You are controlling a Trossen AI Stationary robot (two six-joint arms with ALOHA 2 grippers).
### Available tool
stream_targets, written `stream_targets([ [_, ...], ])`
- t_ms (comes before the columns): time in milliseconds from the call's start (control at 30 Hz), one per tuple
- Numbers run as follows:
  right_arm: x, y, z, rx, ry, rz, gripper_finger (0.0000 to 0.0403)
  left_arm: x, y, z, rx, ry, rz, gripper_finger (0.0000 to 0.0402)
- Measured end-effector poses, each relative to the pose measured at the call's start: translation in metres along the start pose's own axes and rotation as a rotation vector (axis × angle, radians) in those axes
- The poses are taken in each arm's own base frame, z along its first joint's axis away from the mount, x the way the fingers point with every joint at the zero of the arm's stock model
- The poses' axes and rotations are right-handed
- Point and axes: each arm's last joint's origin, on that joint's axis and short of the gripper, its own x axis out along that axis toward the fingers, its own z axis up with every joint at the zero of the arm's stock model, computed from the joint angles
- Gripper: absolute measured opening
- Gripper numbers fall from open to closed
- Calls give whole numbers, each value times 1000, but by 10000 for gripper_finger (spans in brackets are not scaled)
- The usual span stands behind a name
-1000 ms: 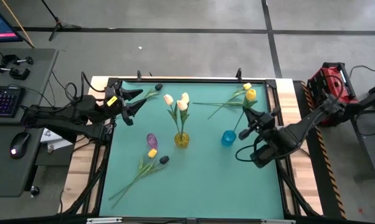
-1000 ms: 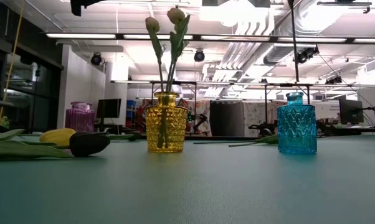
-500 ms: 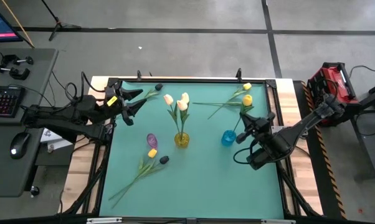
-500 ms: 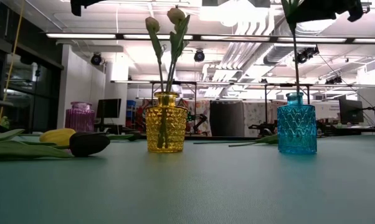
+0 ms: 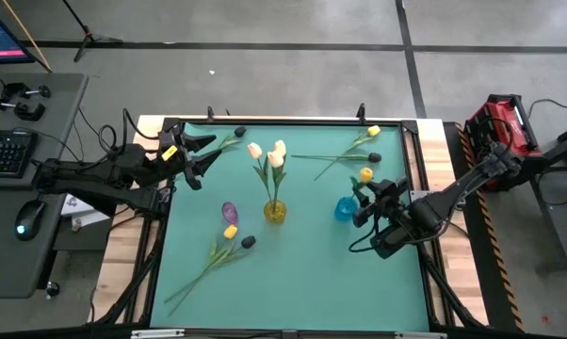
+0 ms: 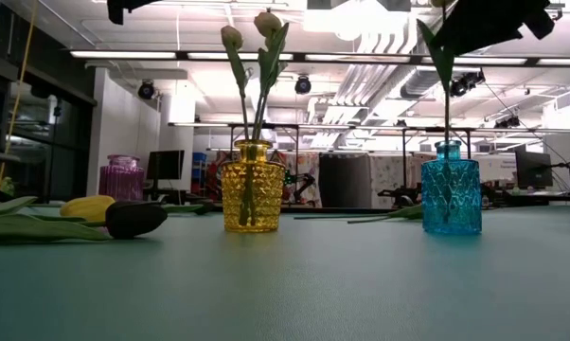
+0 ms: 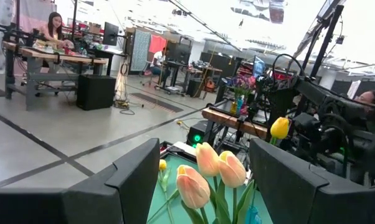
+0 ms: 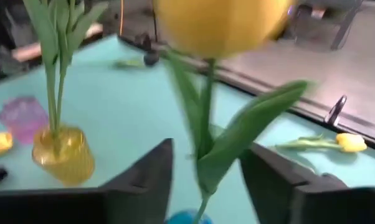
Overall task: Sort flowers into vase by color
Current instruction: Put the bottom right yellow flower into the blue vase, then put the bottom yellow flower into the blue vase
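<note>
Right pincer (image 5: pixel 365 200) is releasing the yellow tulip (image 5: pixel 365 174), stem standing in the blue vase (image 6: pixel 451 188) directly beneath. Left pincer (image 5: pixel 197 155), fingers apart, is idling at the bench (image 5: pixel 302 264) edge.

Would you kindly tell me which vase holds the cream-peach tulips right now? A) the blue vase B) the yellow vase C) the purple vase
B: the cream-peach tulips stand in the yellow vase, their stems visible inside the glass in the low view.
</note>
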Motion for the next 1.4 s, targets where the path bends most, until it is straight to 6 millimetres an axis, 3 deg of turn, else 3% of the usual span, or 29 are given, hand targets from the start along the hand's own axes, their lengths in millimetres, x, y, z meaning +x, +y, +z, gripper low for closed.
stream_targets([
  [167, -5, -1, 16, -153, 191, 29, 273, 0, 0, 0, 1, 1, 0, 236],
  [300, -12, -2, 30, -211, 308, 77, 316, 0, 0, 0, 6, 3, 1, 236],
  [467, -20, -4, 42, -240, 397, 121, 326, 0, 0, 0, 37, 4, 2, 236],
  [700, -28, -2, 40, -267, 619, 235, 321, 0, -1, -5, -34, 57, -60, 236],
  [800, -32, -1, 38, -226, 600, 226, 321, -2, -1, -20, -117, 249, -112, 236],
  [933, -38, -1, 37, -174, 520, 198, 321, -3, -8, -48, -224, 655, -166, 236],
  [1100, -35, -3, 28, -136, 489, 145, 321, -6, -41, -82, -363, 1053, -268, 233],
  [1233, -28, -5, 13, -114, 498, 95, 321, -23, -63, -118, -317, 1335, -143, 220],
  [1400, -22, -6, -2, -81, 524, 69, 321, -39, -80, -155, -257, 1439, 134, 205],
])
